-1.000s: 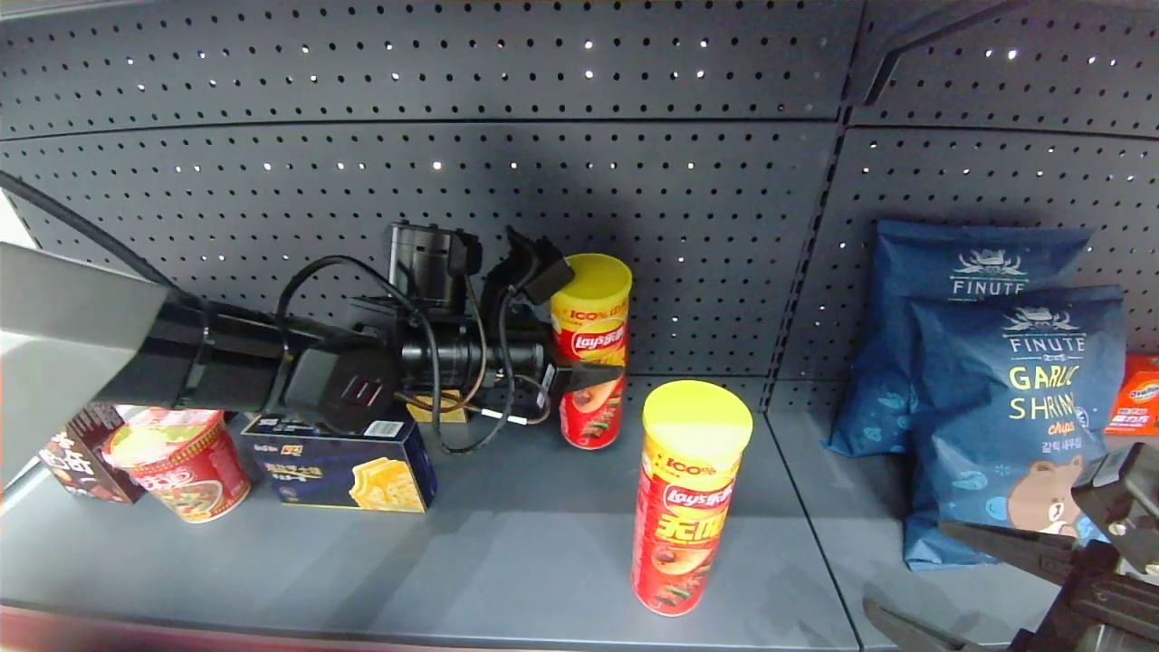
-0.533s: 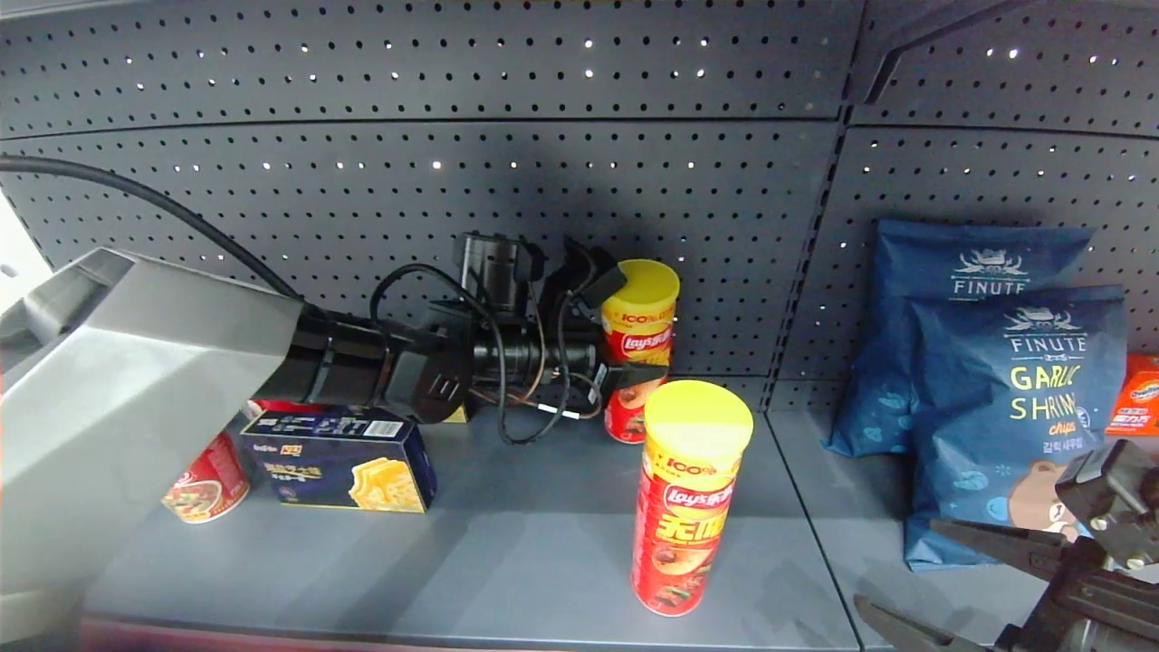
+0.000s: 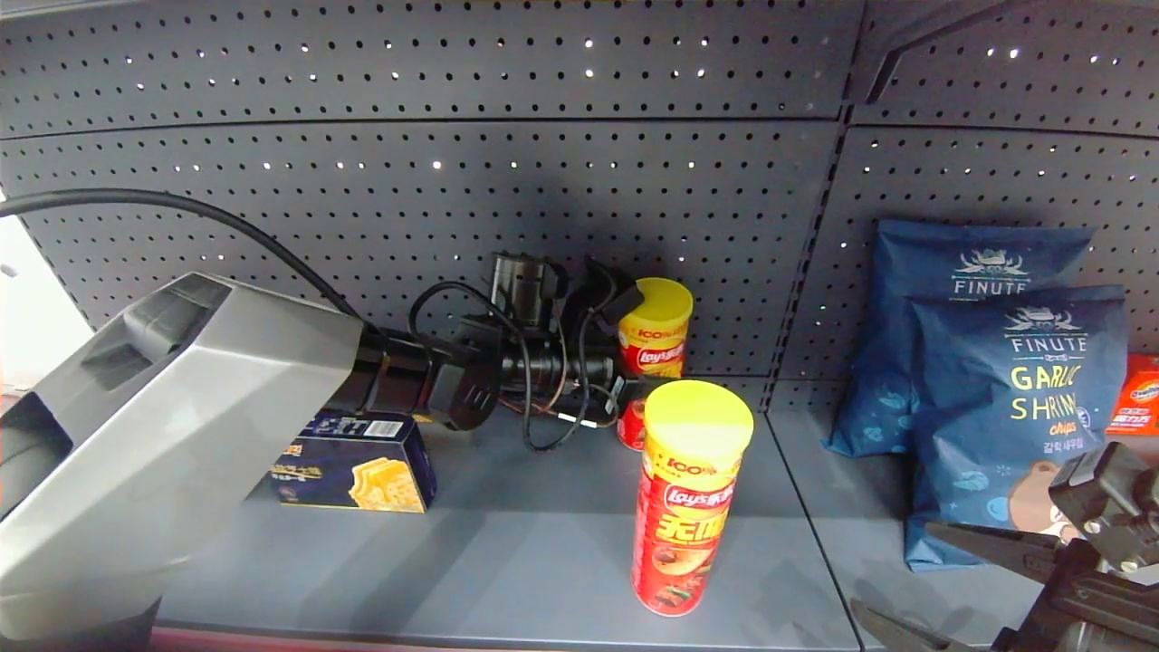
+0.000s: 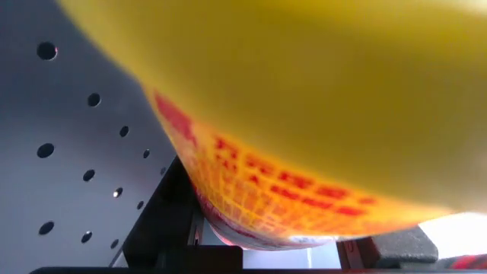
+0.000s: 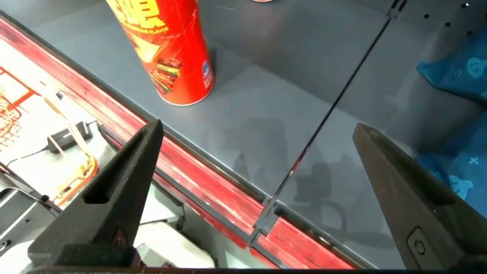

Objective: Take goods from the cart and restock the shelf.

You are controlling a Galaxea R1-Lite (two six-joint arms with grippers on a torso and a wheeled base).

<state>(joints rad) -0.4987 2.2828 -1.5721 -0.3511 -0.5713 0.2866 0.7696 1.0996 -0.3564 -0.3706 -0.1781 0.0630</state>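
Two red chips cans with yellow lids are on the grey shelf (image 3: 507,552). The front can (image 3: 693,498) stands upright near the shelf's front edge and appears again (image 5: 163,53) in the right wrist view. My left gripper (image 3: 638,349) is shut on the back can (image 3: 654,340), held upright close to the pegboard wall behind the front can. That back can (image 4: 304,129) shows very close in the left wrist view. My right gripper (image 3: 924,589) hangs open at the lower right, in front of the shelf edge, its fingers (image 5: 114,190) spread with nothing between them.
A dark blue cracker box (image 3: 353,462) lies left of centre, partly behind my left arm. Two blue chip bags (image 3: 1005,389) lean at the right, with an orange package (image 3: 1136,398) beyond them. A vertical divider (image 3: 797,299) splits the back wall. The shelf lip is red (image 5: 198,183).
My left arm has pushed farther in and to the right, carrying the back can toward the pegboard, behind the front can. Its grey link now covers the cup noodles. The right gripper barely shifted.
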